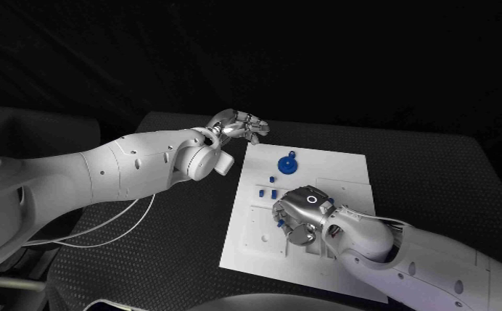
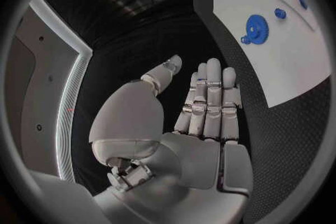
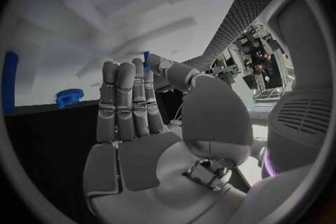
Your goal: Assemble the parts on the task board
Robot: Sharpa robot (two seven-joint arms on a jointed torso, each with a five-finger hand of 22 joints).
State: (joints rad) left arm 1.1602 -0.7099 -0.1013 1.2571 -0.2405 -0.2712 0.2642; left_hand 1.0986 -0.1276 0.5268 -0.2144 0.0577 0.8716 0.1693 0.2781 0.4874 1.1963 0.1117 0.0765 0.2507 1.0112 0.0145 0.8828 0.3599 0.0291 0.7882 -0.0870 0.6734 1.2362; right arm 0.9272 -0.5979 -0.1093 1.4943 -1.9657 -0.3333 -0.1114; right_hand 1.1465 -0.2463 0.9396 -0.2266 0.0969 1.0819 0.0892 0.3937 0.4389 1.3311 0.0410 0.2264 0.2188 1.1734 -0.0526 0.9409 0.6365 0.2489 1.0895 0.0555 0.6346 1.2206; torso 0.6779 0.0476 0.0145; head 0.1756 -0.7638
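Left arm: comes in from the left side of the head view, stretched across the dark table (image 1: 418, 151) toward the far left corner of the task board (image 1: 335, 169).
Left hand (image 1: 236, 124): hovers just off that far corner, over the table and not over the white plate. In the left wrist view the left hand (image 2: 203, 117) has its fingers straight and side by side, thumb standing apart from them, palm bare; it holds nothing and touches nothing.
Right arm: comes in from the lower right of the head view, its forearm lying over the near right part of the task board.
Right hand (image 1: 301, 213): sits low over the middle of the board, back of the hand up, fingers bent down toward the plate on its left half. In the right wrist view the right hand (image 3: 140, 117) shows fingers held nearly straight and close together with the thumb set to one side; nothing lies in the palm. A small blue piece shows between the thumb tip and a fingertip, but I cannot tell whether they touch it.
Task board: white plate in the middle of the table, lying flat, with shallow recesses.
Blue gear (image 1: 288, 163): lies on the far part of the board, apart from both hands; it also shows in the left wrist view (image 2: 256, 27) and at the board's edge in the right wrist view (image 3: 70, 96).
Small blue parts (image 1: 268, 193): a cluster on the board's left half, just beyond the right hand, between it and the gear.
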